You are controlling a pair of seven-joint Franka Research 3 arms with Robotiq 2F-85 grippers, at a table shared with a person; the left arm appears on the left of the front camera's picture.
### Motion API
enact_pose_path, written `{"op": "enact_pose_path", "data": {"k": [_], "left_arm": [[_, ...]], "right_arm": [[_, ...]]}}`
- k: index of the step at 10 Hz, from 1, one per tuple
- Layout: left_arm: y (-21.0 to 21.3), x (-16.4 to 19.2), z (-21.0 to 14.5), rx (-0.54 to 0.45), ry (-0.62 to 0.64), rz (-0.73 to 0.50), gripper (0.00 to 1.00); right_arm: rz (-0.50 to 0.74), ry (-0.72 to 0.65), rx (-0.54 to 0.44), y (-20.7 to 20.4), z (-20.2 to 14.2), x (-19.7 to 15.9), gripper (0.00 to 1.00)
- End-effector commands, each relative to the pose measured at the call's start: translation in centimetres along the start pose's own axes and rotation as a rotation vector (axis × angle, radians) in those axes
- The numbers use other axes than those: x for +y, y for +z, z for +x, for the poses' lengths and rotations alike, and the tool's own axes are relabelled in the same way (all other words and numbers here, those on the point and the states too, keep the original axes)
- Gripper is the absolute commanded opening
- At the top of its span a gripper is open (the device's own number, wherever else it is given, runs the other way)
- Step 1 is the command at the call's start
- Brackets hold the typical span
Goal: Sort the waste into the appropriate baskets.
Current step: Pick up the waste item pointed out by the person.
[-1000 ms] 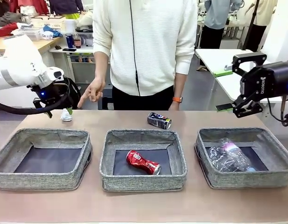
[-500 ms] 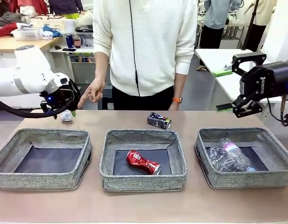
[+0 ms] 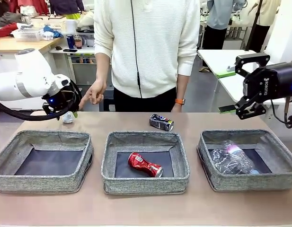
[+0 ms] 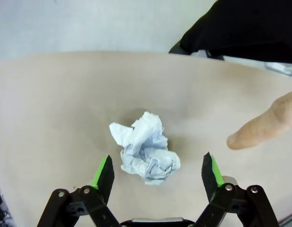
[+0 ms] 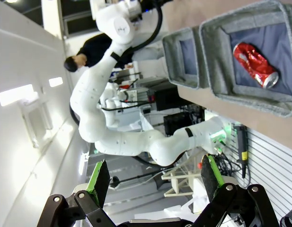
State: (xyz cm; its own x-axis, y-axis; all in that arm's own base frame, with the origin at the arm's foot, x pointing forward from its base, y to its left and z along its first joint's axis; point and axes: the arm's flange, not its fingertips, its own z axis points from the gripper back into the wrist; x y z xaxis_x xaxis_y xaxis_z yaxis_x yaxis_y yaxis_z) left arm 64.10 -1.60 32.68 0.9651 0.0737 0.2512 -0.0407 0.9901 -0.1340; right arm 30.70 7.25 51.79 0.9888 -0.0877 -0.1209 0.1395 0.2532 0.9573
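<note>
A white tissue wad lies on the table behind the left basket. My left gripper hangs just over it, open; in the left wrist view the tissue wad sits between the green pads without touching them. The middle basket holds a crushed red can. Behind it a dark blue-black can lies on its side. Clear plastic, with a bottle in it, fills the right basket; I cannot tell the bag apart. My right gripper is open, high above that basket.
A person in a white sweater stands at the far edge, one hand pointing down close to the tissue; its fingertip shows beside my left gripper. The right wrist view shows the red can in its basket.
My left arm has swung right and down, bringing its open gripper over the tissue wad. The right arm and the waste have not moved.
</note>
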Motion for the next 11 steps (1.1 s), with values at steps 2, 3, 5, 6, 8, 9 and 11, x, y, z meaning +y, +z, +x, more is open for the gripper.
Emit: {"op": "enact_pose_path", "data": {"k": [2, 3, 5, 6, 8, 9, 11], "left_arm": [[-0.6, 0.4, 0.0, -0.047, -0.008, -0.007, 0.0], [-0.7, 0.5, 0.0, -0.038, -0.011, 0.003, 0.0], [-0.9, 0.6, 0.0, -0.022, -0.014, 0.005, 0.18], [-1.1, 0.5, -0.1, -0.013, -0.026, 0.007, 0.07], [-1.1, 0.6, -0.1, -0.011, -0.031, 0.014, 0.0], [-0.8, 0.6, -0.2, 0.003, -0.041, -0.001, 0.0], [-0.1, 0.8, -0.3, 0.014, -0.024, 0.02, 0.0]], "right_arm": [[0.012, -0.017, -0.002, 0.0, -0.1, 0.5, 1.0], [0.012, -0.017, -0.002, 0.0, -0.1, 0.5, 1.0], [0.012, -0.017, -0.002, 0.0, -0.1, 0.5, 1.0], [0.012, -0.017, -0.002, 0.0, -0.1, 0.5, 1.0], [0.012, -0.017, -0.002, 0.0, -0.1, 0.5, 1.0], [0.012, -0.017, -0.002, 0.0, -0.1, 0.5, 1.0], [0.012, -0.017, -0.002, 0.0, -0.1, 0.5, 1.0]]}}
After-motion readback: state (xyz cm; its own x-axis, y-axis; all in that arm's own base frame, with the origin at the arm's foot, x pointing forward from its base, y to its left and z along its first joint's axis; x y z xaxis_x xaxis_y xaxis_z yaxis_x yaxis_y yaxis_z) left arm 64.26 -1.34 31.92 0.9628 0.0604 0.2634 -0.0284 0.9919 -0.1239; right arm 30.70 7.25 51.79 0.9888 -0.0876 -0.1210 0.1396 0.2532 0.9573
